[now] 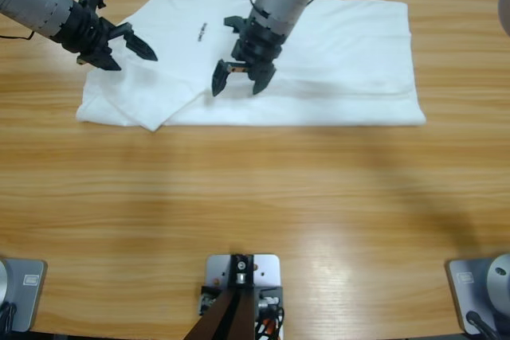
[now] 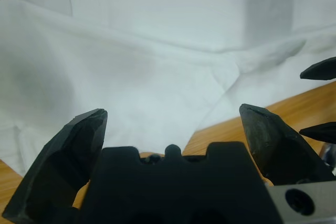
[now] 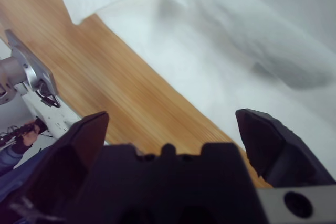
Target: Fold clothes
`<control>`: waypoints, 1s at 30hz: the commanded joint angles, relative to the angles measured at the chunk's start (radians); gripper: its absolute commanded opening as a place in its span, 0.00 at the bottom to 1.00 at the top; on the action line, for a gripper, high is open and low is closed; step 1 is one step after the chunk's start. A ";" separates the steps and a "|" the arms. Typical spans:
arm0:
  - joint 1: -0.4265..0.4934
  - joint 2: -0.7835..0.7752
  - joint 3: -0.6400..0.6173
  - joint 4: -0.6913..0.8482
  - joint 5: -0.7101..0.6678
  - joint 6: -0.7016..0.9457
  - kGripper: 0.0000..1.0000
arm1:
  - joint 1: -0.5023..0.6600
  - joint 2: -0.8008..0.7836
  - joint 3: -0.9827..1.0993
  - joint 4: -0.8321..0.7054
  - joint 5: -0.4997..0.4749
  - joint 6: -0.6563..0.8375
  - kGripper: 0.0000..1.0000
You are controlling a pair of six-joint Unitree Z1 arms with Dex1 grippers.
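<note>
A white T-shirt (image 1: 319,53) lies partly folded at twelve o'clock on the worktop (image 1: 255,197). Above it, the left gripper (image 1: 137,44) at ten o'clock and the right gripper (image 1: 239,77) near centre hang wide, holding nothing.

There is one white T-shirt (image 1: 319,61), lying along the far edge of the one wooden table (image 1: 255,197). Two arms reach over it, each with one gripper: two grippers counted.

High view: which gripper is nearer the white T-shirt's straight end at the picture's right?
Right. The right gripper hangs over the middle of the plain white cotton T-shirt, while the left gripper is over the shirt's opposite end, much farther away.
</note>
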 commanded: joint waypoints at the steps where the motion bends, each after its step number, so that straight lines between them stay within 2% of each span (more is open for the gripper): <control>1: 0.010 0.055 0.003 0.016 0.001 0.019 0.98 | -0.002 0.067 -0.003 -0.007 0.020 -0.026 1.00; 30: 0.018 0.065 0.000 0.020 0.003 0.025 0.98 | -0.044 0.119 -0.020 -0.002 -0.014 -0.086 1.00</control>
